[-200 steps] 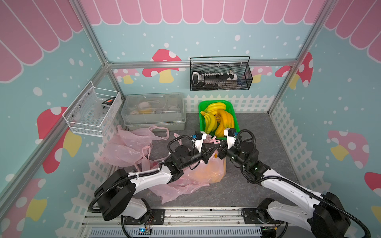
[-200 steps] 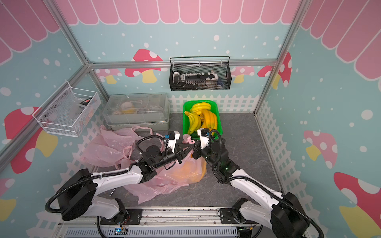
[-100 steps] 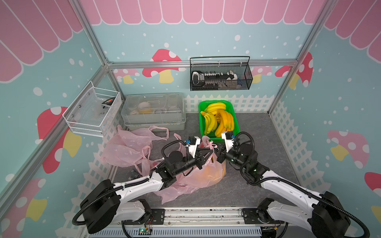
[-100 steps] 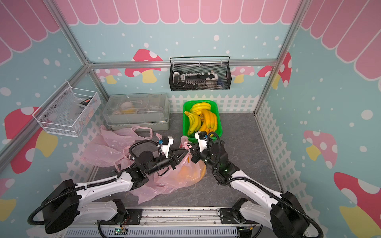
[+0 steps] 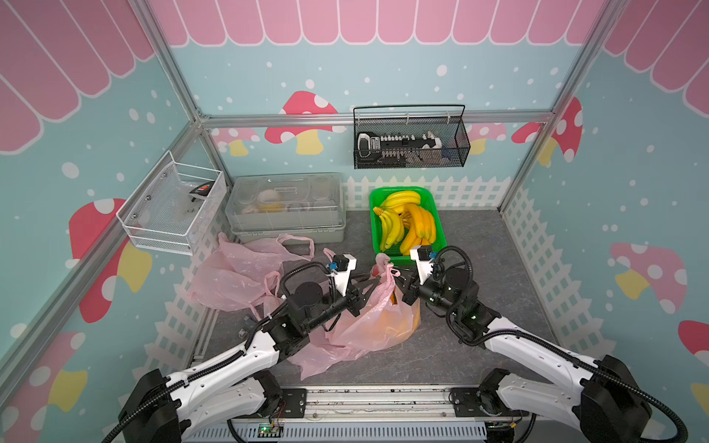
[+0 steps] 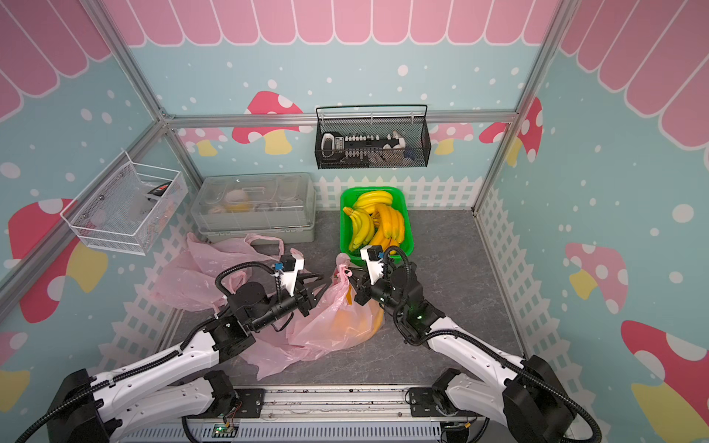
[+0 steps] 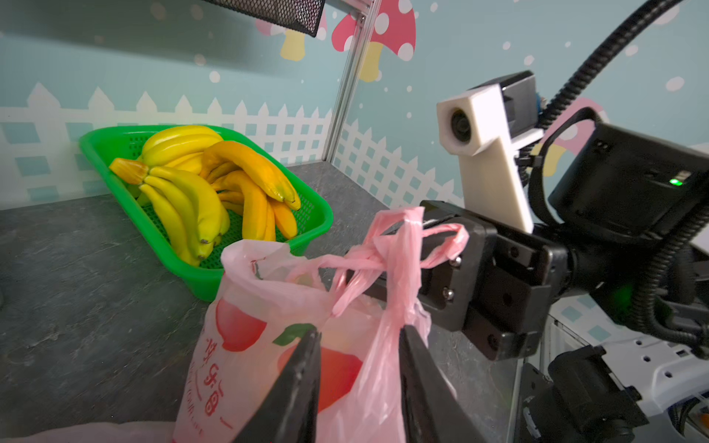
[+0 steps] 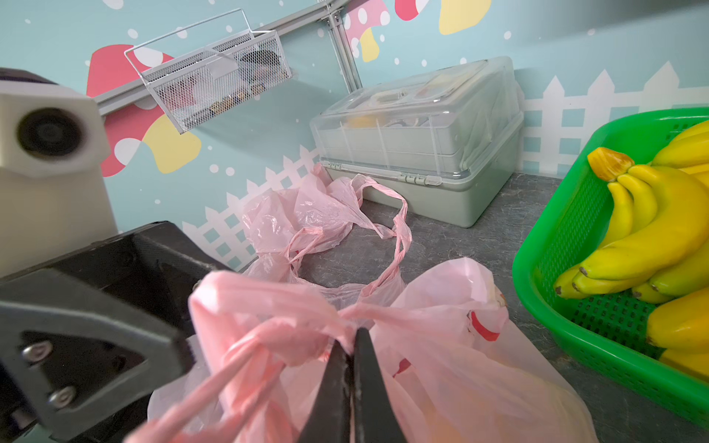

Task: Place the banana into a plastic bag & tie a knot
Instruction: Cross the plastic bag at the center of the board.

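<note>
Right wrist view: the right gripper (image 8: pixel 351 339) is pinched flat on a twisted handle of the pink plastic bag (image 8: pixel 460 345). It grips right at its fingertips, where the two handles cross into a loose knot (image 8: pixel 326 326). In the left wrist view the left gripper (image 7: pixel 360 333) stands partly open. Its fingers are empty, drawn back to the left of the bag's neck, and the knot lies just above and ahead of its tips.

In a top view the banana (image 5: pixel 397 318) shows as a yellow-orange mass through the film, below both grippers. The loading looks done, and the tie is the step in hand.

To finish it well, I judge the left gripper should close on the free handle close to the knot. Both grippers should then draw apart, level and slow. The film looks thin and slippery. A bite far from the crossing would only stretch the strand, and a jerk could drag the bag toward the green basket (image 7: pixel 207 284) beyond it.
</note>
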Robot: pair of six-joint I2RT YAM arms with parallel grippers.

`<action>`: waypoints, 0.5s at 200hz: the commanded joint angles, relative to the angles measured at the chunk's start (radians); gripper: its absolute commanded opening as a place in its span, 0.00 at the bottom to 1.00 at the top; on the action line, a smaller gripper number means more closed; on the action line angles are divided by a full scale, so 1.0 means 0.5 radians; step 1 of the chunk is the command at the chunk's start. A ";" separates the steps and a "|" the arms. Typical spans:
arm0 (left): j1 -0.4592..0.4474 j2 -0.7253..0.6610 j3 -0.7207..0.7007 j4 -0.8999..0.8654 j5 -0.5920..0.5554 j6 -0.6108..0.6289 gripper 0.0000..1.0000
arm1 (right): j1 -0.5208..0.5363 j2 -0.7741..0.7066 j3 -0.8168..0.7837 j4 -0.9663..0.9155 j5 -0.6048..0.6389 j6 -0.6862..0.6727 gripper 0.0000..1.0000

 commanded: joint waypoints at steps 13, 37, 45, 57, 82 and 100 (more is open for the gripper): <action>0.123 0.162 0.177 -0.306 0.236 0.229 0.28 | 0.029 0.020 0.070 0.041 -0.029 -0.004 0.00; 0.120 0.271 0.257 -0.284 0.381 0.309 0.28 | 0.040 0.023 0.085 0.024 -0.029 -0.014 0.00; 0.120 0.286 0.260 -0.250 0.422 0.319 0.28 | 0.040 0.020 0.087 0.018 -0.026 -0.017 0.00; 0.117 0.295 0.262 -0.217 0.457 0.332 0.28 | 0.043 0.023 0.092 0.009 -0.024 -0.023 0.00; 0.117 0.310 0.271 -0.195 0.443 0.345 0.28 | 0.045 0.023 0.091 0.003 -0.023 -0.022 0.00; 0.117 0.326 0.288 -0.193 0.441 0.342 0.26 | 0.048 0.026 0.089 0.003 -0.025 -0.025 0.00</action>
